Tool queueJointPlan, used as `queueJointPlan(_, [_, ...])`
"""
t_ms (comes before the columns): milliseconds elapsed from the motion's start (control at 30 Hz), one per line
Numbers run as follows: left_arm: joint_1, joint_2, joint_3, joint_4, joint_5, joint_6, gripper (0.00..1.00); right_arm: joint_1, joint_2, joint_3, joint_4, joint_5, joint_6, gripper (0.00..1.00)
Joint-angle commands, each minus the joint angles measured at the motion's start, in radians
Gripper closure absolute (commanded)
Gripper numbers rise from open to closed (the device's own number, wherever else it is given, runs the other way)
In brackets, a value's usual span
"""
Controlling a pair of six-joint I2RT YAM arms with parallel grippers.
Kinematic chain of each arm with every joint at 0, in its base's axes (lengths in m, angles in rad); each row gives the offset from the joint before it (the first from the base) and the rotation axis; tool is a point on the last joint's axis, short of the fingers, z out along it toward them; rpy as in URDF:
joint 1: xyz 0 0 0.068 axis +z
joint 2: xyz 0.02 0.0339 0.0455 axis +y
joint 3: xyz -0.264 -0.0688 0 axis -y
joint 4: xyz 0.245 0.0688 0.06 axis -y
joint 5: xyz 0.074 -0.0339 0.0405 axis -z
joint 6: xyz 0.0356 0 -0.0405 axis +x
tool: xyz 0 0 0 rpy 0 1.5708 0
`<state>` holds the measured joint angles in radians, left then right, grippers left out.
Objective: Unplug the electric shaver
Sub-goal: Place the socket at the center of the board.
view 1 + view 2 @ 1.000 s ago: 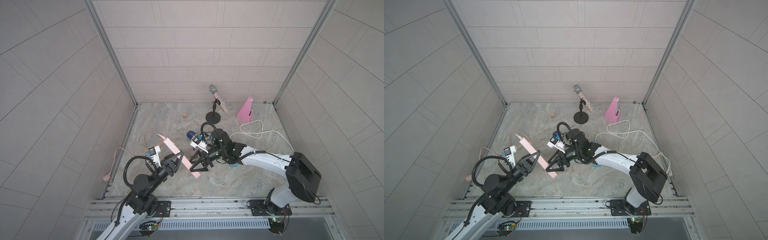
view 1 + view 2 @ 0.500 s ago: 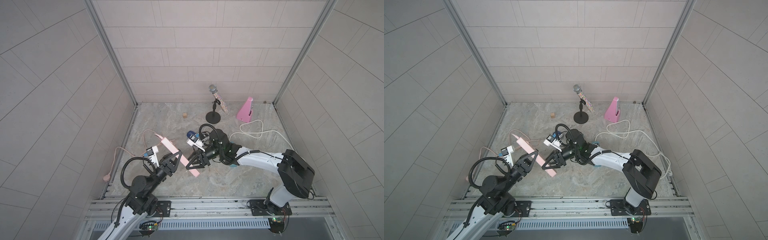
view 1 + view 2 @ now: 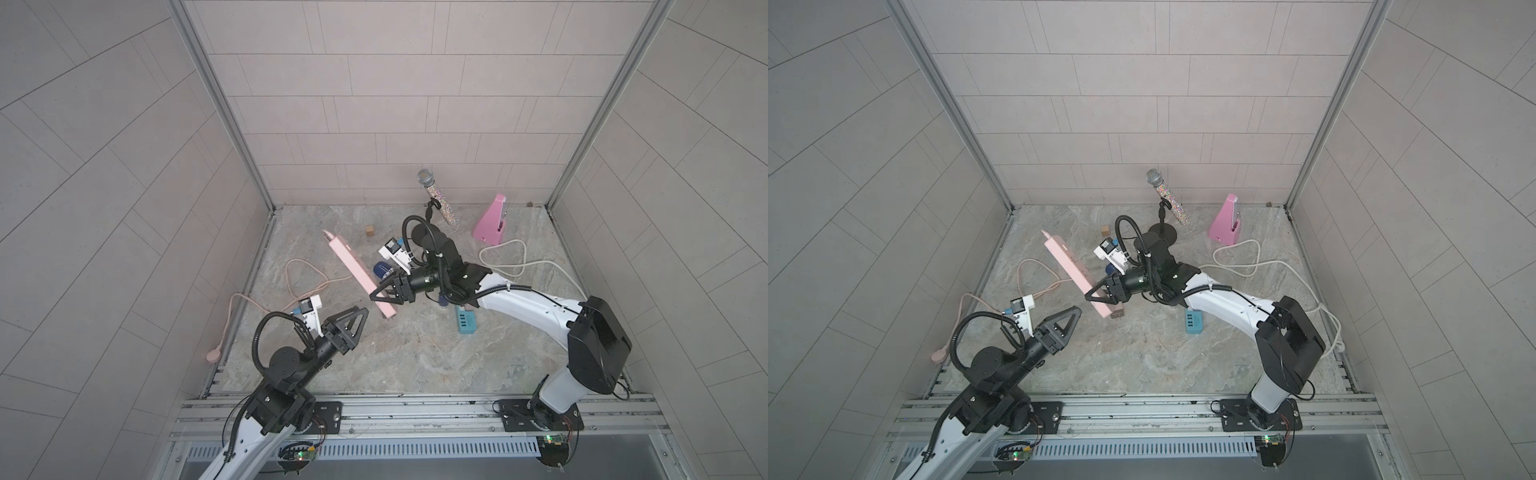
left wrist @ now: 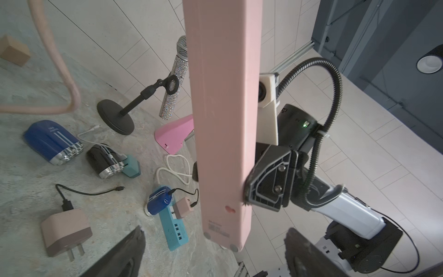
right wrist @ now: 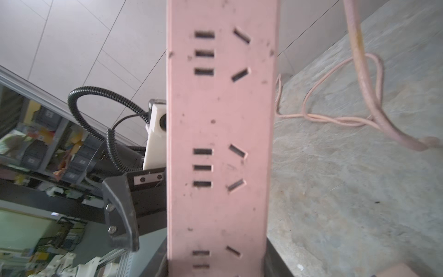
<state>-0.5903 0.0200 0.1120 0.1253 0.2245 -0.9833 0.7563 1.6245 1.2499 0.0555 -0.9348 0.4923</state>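
Right end effector (image 3: 380,297) clamped on the pink strip (image 3: 357,270), which I see lifted and tilted.
My left end effector (image 3: 361,316) gapes empty at the strip's near end; the blue shaver (image 3: 381,270) lies on the tabletop (image 3: 415,357) just beyond the right one.

Glittery microphone (image 3: 1169,199) on stand (image 3: 1168,231) (tilted), pink metronome (image 3: 1225,222), small wooden cube (image 3: 1104,230)

The lifted power strip (image 3: 353,268) slants from 11 to 5 o'clock, gripped near its lower end from 3 o'clock by the right gripper (image 3: 382,297). The left gripper (image 3: 361,320) is at that end's 8 o'clock, apart from it. From the right gripper, the microphone (image 3: 437,197) stands at 1 o'clock and another power strip (image 3: 465,324) lies on the floor at 4. The metronome (image 3: 492,224) is at the microphone's 4 and a block (image 3: 369,230) at its 8.
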Motion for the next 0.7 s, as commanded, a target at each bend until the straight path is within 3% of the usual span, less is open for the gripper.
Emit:
queueJointPlan(0, [-0.002, -0.013, 0.066, -0.085, -0.015, 0.037, 0.01, 0.017, 0.035, 0.094, -0.187, 0.192, -0.117, 0.80])
queueJointPlan(67, [-0.002, -0.014, 0.111, -0.158, -0.031, 0.076, 0.01, 0.037, 0.070, 0.144, -0.304, 0.343, -0.158, 0.80])
queueJointPlan(167, [-0.002, -0.016, 0.175, -0.279, -0.067, 0.139, 0.01, 0.064, 0.136, 0.189, -0.410, 0.475, -0.183, 0.80])
queueJointPlan(333, [-0.002, -0.016, 0.253, -0.393, -0.113, 0.193, 0.01, 0.122, 0.232, 0.242, -0.452, 0.575, -0.159, 0.80])
queueJointPlan(667, [-0.002, -0.016, 0.252, -0.383, -0.113, 0.200, 0.01, 0.241, 0.407, 0.364, -0.493, 0.666, -0.065, 0.80])
